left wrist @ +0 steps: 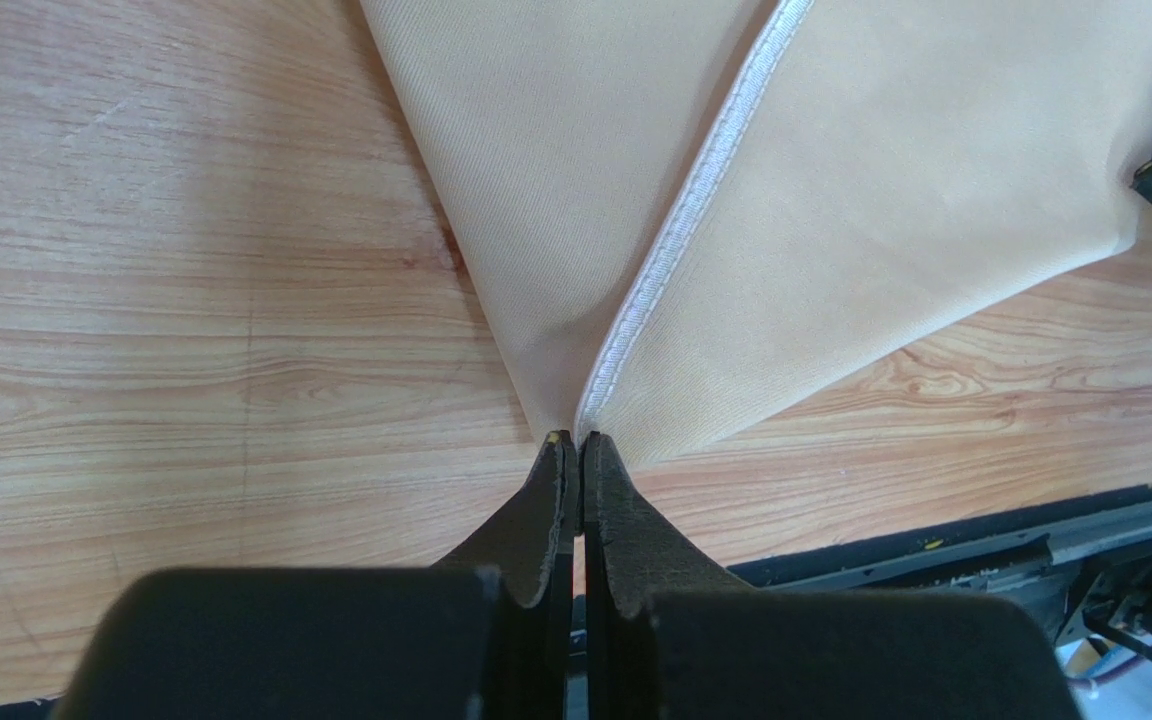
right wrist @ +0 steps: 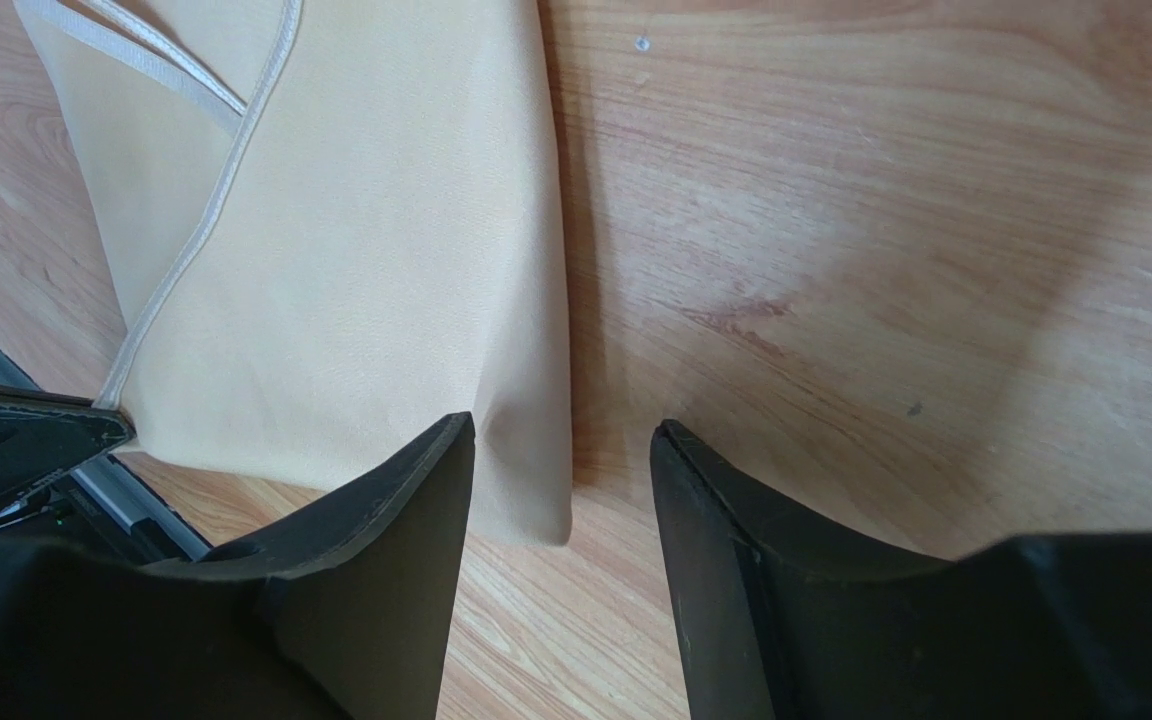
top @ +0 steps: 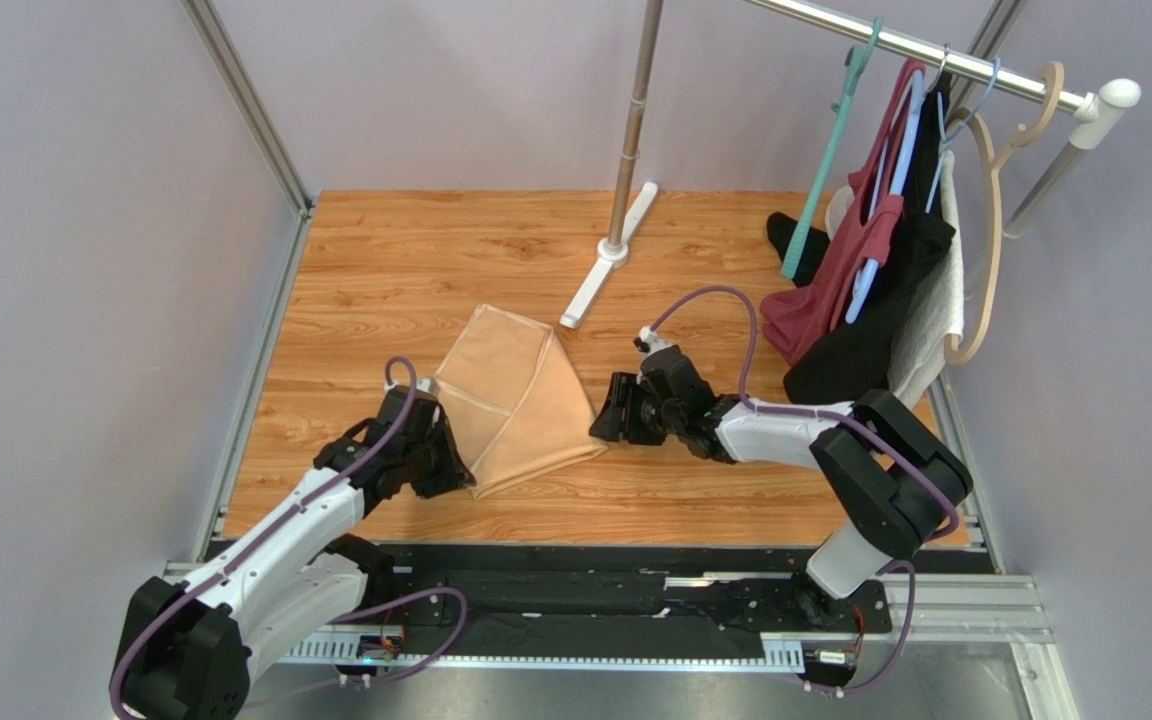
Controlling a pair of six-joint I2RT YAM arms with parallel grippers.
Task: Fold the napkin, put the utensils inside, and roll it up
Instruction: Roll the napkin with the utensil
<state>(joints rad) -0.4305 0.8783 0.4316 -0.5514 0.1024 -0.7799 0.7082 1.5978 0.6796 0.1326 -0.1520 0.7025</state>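
The peach-tan napkin lies partly folded on the wooden table, with white hemmed edges showing in the left wrist view. My left gripper is shut at the napkin's near-left corner, where two fabric edges run together into its tips. My right gripper is open at the napkin's right corner. In the right wrist view that corner is raised slightly off the wood between the two fingers. No spoon is in view.
A metal pole with a long white foot stands behind the napkin. Dark red, black and white garments hang from a rack at the back right. A black rail runs along the table's near edge.
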